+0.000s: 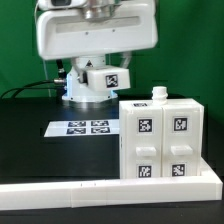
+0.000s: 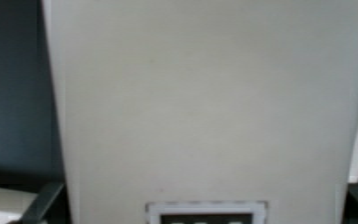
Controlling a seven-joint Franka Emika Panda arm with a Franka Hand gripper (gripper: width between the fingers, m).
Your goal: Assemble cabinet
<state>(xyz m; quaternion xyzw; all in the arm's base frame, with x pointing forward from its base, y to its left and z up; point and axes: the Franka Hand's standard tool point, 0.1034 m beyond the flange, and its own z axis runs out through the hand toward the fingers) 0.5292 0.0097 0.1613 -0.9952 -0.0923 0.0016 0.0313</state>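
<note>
The cabinet point(image 1: 160, 140) is a white blocky box with several marker tags on its front. It stands at the exterior view's right, against a white rail, and a small white peg point(image 1: 158, 92) sticks up from its top. My gripper point(image 1: 106, 86) hangs behind and to the exterior view's left of the cabinet, above the table. It is shut on a white box point(image 1: 108, 76) that bears at least two tags. In the wrist view this box point(image 2: 202, 100) fills almost the whole picture between the jaws of my gripper point(image 2: 202, 208), and one of its tags point(image 2: 208, 212) shows at the edge. My fingers are mostly hidden.
The marker board point(image 1: 88, 126) lies flat on the black table to the exterior view's left of the cabinet. A long white rail point(image 1: 90, 192) runs along the table's front edge. The robot's base point(image 1: 85, 95) stands behind the marker board.
</note>
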